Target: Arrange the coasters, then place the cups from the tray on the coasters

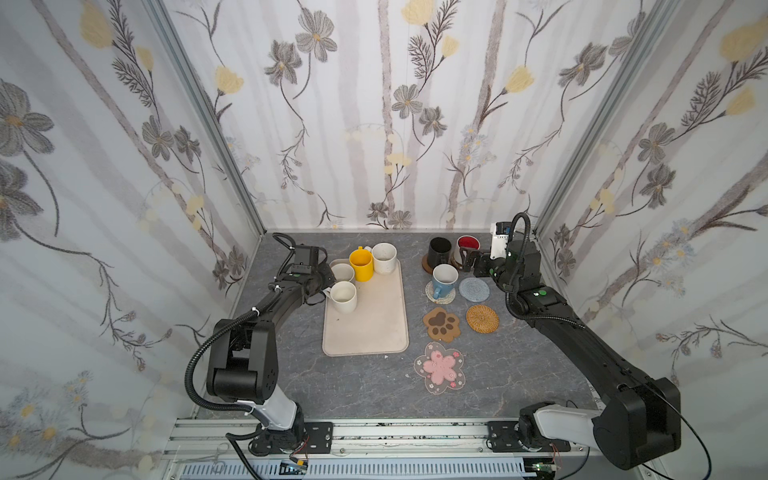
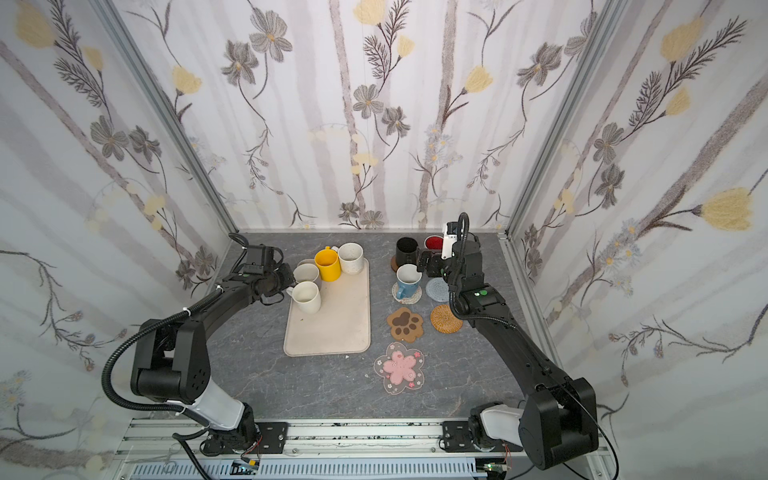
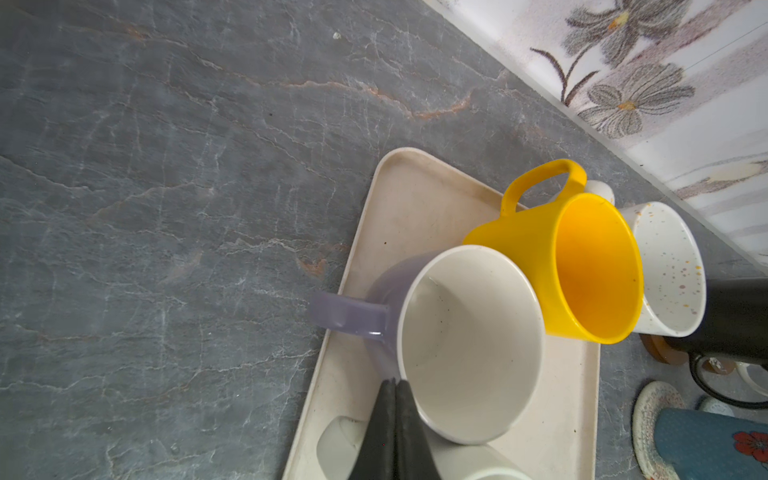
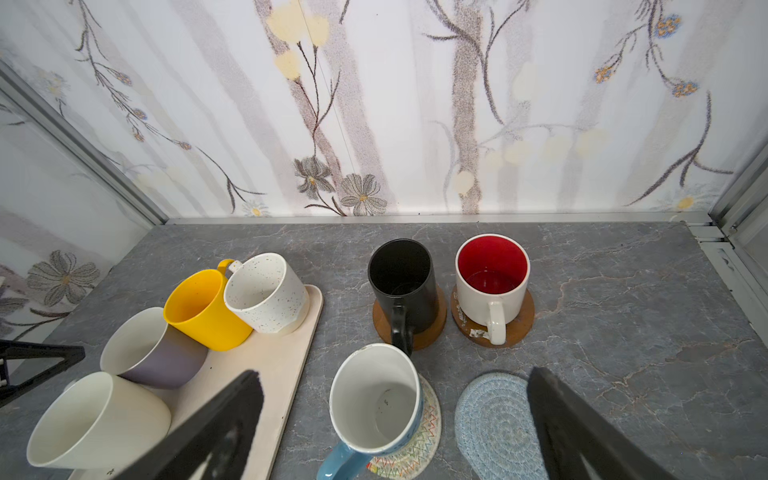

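On the beige tray point(image 1: 374, 328) stand the yellow cup point(image 1: 360, 264), a speckled off-white cup point(image 1: 384, 257), the lilac cup point(image 3: 376, 286) and a plain off-white cup point(image 1: 344, 297). My left gripper point(image 3: 394, 384) is shut and empty, its tips beside the lilac cup's rim, above the plain cup's handle. The black cup point(image 4: 401, 278) and the red-inside cup point(image 4: 492, 282) each stand on a wooden coaster point(image 4: 519, 322). The blue cup point(image 4: 376, 403) stands on the woven coaster point(image 4: 424, 440). My right gripper point(image 4: 392, 378) hangs open above it, beside the bare grey coaster point(image 4: 492, 419).
The rattan coaster point(image 1: 482, 318), paw coaster point(image 1: 441, 324) and pink-flower coaster point(image 1: 439, 367) lie bare to the right of the tray. Flowered walls close in the table at the back and both sides. The near half of the tray holds nothing.
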Robot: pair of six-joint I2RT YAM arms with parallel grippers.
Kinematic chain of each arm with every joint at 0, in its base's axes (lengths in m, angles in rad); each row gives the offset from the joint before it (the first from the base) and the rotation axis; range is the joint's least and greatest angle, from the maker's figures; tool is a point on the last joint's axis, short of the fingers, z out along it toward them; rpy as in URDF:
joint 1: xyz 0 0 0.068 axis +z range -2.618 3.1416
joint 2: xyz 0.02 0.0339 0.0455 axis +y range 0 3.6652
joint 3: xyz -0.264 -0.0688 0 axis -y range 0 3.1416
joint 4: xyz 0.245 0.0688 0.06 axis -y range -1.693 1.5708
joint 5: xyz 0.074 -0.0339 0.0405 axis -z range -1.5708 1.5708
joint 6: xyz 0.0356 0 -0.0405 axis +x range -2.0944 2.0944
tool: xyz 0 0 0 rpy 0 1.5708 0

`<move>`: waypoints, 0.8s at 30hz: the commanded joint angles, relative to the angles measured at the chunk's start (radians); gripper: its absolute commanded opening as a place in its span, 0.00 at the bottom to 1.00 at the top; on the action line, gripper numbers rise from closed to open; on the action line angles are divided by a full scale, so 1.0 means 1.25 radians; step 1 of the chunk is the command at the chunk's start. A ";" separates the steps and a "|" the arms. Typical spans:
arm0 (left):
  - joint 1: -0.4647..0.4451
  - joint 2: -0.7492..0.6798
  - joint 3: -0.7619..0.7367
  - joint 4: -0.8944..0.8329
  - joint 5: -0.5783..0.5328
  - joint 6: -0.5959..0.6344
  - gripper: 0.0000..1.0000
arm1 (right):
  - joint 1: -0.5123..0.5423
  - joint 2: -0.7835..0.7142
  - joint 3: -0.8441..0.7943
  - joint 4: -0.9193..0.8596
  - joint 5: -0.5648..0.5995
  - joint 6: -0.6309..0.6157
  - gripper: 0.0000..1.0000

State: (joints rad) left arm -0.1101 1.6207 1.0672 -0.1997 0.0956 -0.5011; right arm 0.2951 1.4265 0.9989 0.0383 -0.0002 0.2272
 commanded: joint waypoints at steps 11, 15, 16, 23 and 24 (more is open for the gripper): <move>-0.012 -0.040 -0.069 0.000 0.002 -0.015 0.02 | 0.006 0.008 -0.010 0.036 0.001 0.005 1.00; -0.017 -0.068 -0.102 0.000 0.002 -0.018 0.02 | 0.008 0.016 -0.009 0.037 -0.003 0.006 1.00; -0.020 -0.075 -0.110 0.000 0.001 -0.020 0.02 | 0.009 0.017 -0.009 0.037 -0.005 0.006 1.00; -0.042 -0.132 -0.167 0.000 -0.008 -0.031 0.02 | 0.015 0.022 -0.008 0.038 -0.007 0.006 1.00; -0.046 -0.138 -0.174 0.000 -0.008 -0.034 0.03 | 0.017 0.022 -0.009 0.038 -0.007 0.006 1.00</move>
State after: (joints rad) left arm -0.1589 1.4696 0.8658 -0.1989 0.0967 -0.5251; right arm 0.3134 1.4483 0.9882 0.0486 0.0029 0.2321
